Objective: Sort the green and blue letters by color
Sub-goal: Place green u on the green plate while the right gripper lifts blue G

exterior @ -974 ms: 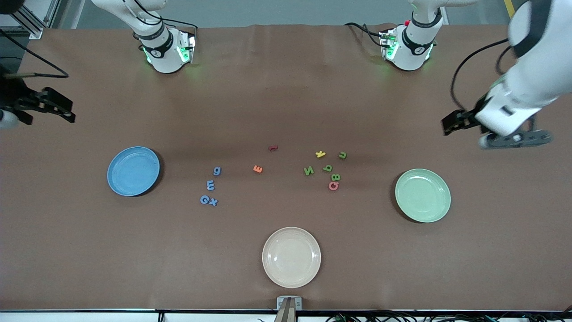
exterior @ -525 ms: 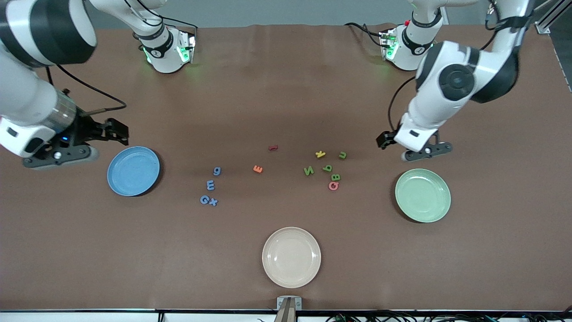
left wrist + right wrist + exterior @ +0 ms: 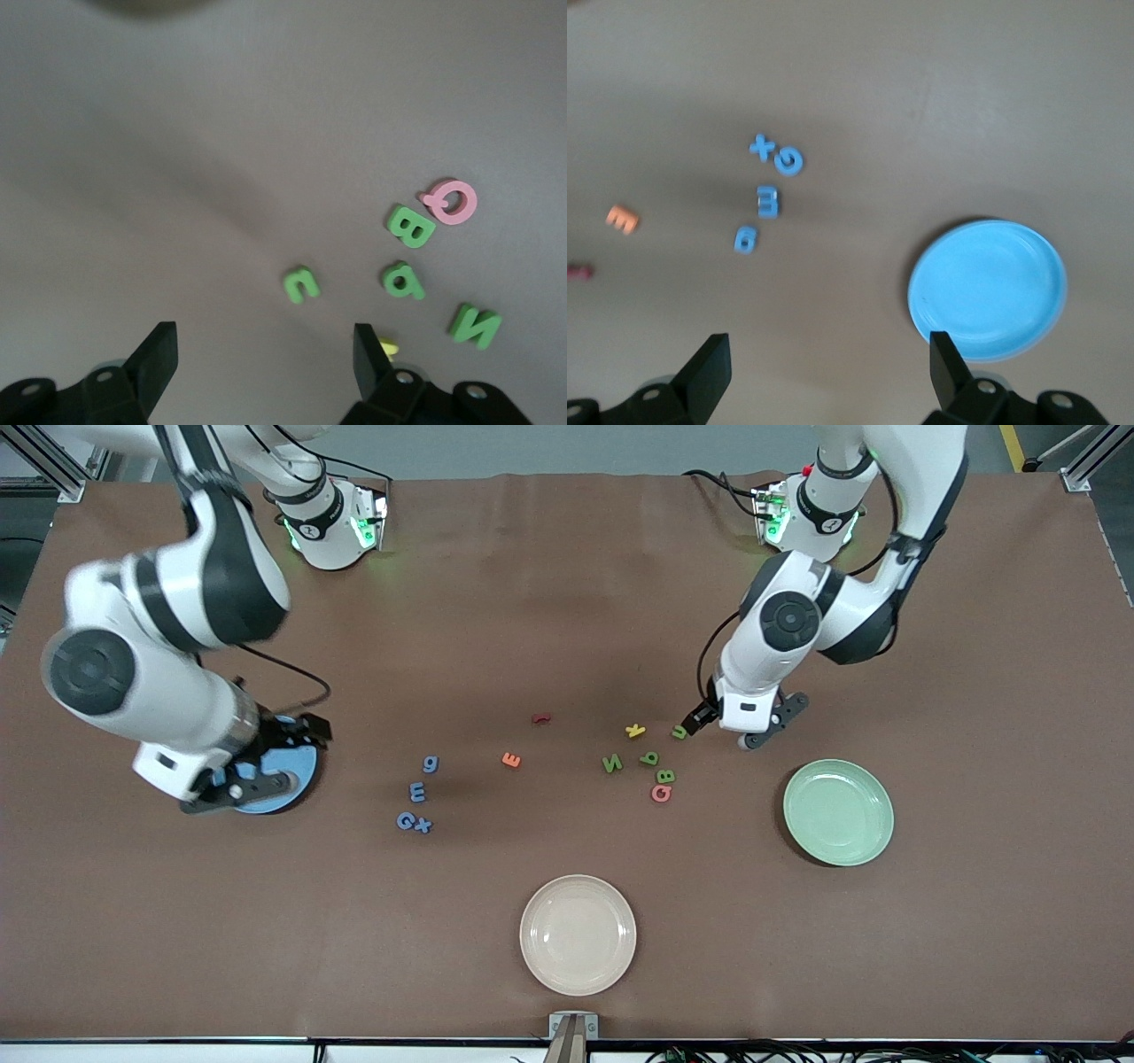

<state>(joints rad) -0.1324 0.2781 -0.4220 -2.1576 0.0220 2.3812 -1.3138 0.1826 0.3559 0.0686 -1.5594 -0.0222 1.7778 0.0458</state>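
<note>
Blue letters g [image 3: 430, 763], E [image 3: 417, 791], G [image 3: 406, 821] and + [image 3: 423, 825] lie in a cluster between the blue plate and the table's middle. Green letters u [image 3: 679, 732], N [image 3: 612, 763], B [image 3: 665, 776] and a p-like one [image 3: 650, 758] lie toward the left arm's end. My left gripper [image 3: 706, 721] hangs open just beside the u [image 3: 301, 284], nothing between its fingers [image 3: 159, 354]. My right gripper [image 3: 297, 735] stands open over the blue plate's edge, apart from the blue letters [image 3: 769, 200].
The blue plate [image 3: 297, 775] is partly hidden under the right arm. A green plate [image 3: 838, 812] sits toward the left arm's end and a cream plate [image 3: 578, 934] nearest the front camera. Yellow K [image 3: 635, 731], pink Q [image 3: 661, 793], orange E [image 3: 511, 760] and a red letter [image 3: 541, 717] lie among the others.
Both arms swung in from the table's ends. The left gripper came down beside the green u; the right gripper moved over the blue plate. No letter has moved.
</note>
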